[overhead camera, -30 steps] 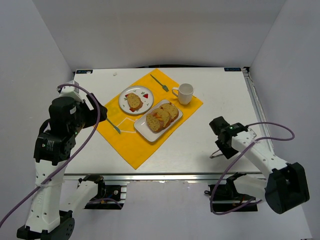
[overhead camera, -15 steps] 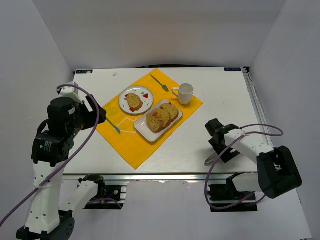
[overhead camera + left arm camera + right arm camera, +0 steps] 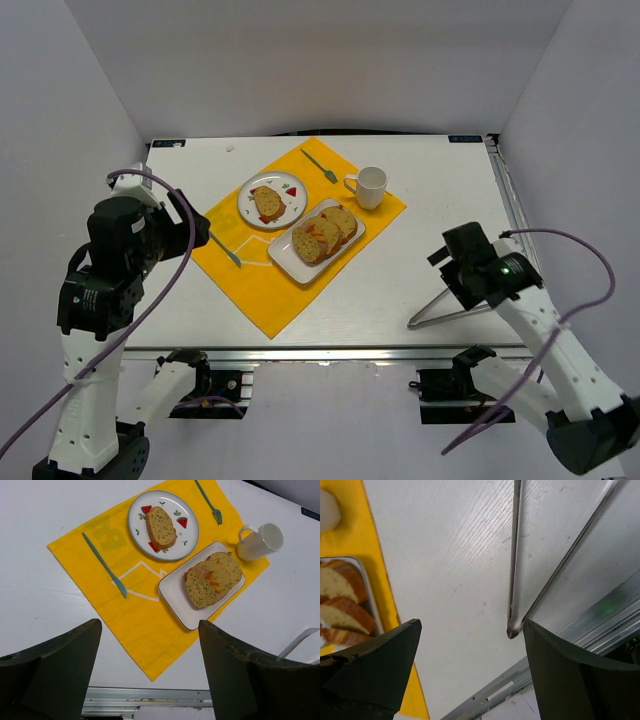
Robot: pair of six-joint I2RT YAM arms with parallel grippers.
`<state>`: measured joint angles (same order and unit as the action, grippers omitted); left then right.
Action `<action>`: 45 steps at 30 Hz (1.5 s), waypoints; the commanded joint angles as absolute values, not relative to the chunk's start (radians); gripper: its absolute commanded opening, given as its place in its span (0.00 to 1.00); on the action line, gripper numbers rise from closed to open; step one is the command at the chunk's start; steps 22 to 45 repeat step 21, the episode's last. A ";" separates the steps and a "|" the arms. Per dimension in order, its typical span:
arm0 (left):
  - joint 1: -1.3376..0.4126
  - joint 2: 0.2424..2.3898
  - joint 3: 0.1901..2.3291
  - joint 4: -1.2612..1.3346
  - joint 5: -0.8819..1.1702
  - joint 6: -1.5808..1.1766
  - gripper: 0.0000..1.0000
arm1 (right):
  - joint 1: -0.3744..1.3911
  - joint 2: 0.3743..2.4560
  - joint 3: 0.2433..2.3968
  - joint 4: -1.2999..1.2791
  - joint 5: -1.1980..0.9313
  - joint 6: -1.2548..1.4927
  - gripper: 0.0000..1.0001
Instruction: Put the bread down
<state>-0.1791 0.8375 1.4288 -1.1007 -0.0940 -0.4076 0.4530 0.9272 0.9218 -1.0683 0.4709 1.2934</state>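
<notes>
Now that our right gripper (image 3: 470,626) has opened wide and left the tongs (image 3: 514,555) on the table (image 3: 380,290), we judge placing done: the bread (image 3: 266,202) lies on the round plate (image 3: 247,190); our left gripper (image 3: 150,630) gapes too.

Bright even light, soft shadows, table (image 3: 465,580) w/ sheen, right claw (image 3: 471,630) dark, blurry

You have bare counter (image 3: 400,270) to pass over between the mat's (image 3: 270,295) right edge and the tongs (image 3: 514,555) lying near the front right, but on the mat the knife (image 3: 224,248), plate (image 3: 246,200) with the bread (image 3: 266,202), tray (image 3: 280,255), fork (image 3: 319,165) and mug (image 3: 369,187) sit close together, leaving only narrow gaps.
</notes>
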 commanded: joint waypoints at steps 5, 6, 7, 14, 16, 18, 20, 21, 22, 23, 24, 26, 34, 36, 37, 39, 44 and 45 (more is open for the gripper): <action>-0.181 0.827 1.454 -1.109 -0.107 -0.396 0.90 | 0.456 0.716 0.999 -1.242 0.414 1.217 0.89; -0.183 0.825 1.451 -1.108 -0.104 -0.400 0.90 | 0.456 0.715 1.018 -1.249 0.413 1.201 0.89; -0.183 0.828 1.447 -1.103 -0.103 -0.402 0.90 | 0.454 0.719 1.028 -1.253 0.411 1.184 0.89; -0.183 0.839 1.445 -1.072 -0.080 -0.413 0.90 | 0.456 0.733 1.063 -1.243 0.426 1.115 0.89; -0.183 0.844 1.442 -1.072 -0.078 -0.417 0.90 | 0.456 0.726 1.060 -1.223 0.426 1.114 0.89; -0.183 0.848 1.443 -1.077 -0.077 -0.417 0.90 | 0.454 0.707 1.054 -1.194 0.423 1.098 0.89; -0.183 0.845 1.447 -1.086 -0.087 -0.414 0.89 | 0.456 0.704 1.042 -1.181 0.423 1.083 0.89; -0.181 0.844 1.447 -1.089 -0.094 -0.408 0.89 | 0.456 0.709 1.040 -1.183 0.428 1.074 0.89; -0.181 0.844 1.447 -1.089 -0.094 -0.408 0.89 | 0.456 0.709 1.040 -1.183 0.428 1.074 0.89; -0.181 0.844 1.447 -1.089 -0.094 -0.408 0.89 | 0.456 0.709 1.040 -1.183 0.428 1.074 0.89; -0.181 0.844 1.447 -1.089 -0.094 -0.408 0.89 | 0.456 0.709 1.040 -1.183 0.428 1.074 0.89; -0.181 0.844 1.447 -1.089 -0.094 -0.408 0.89 | 0.456 0.709 1.040 -1.183 0.428 1.074 0.89; -0.181 0.844 1.447 -1.089 -0.094 -0.408 0.89 | 0.456 0.709 1.040 -1.183 0.428 1.074 0.89; -0.181 0.844 1.447 -1.089 -0.094 -0.408 0.89 | 0.456 0.709 1.040 -1.183 0.428 1.074 0.89; -0.181 0.844 1.447 -1.089 -0.094 -0.408 0.89 | 0.456 0.709 1.040 -1.183 0.428 1.074 0.89; -0.181 0.844 1.447 -1.089 -0.094 -0.408 0.89 | 0.456 0.709 1.040 -1.183 0.428 1.074 0.89; -0.181 0.844 1.447 -1.089 -0.094 -0.408 0.89 | 0.456 0.709 1.040 -1.183 0.428 1.074 0.89; -0.181 0.844 1.447 -1.089 -0.094 -0.408 0.89 | 0.456 0.709 1.040 -1.183 0.428 1.074 0.89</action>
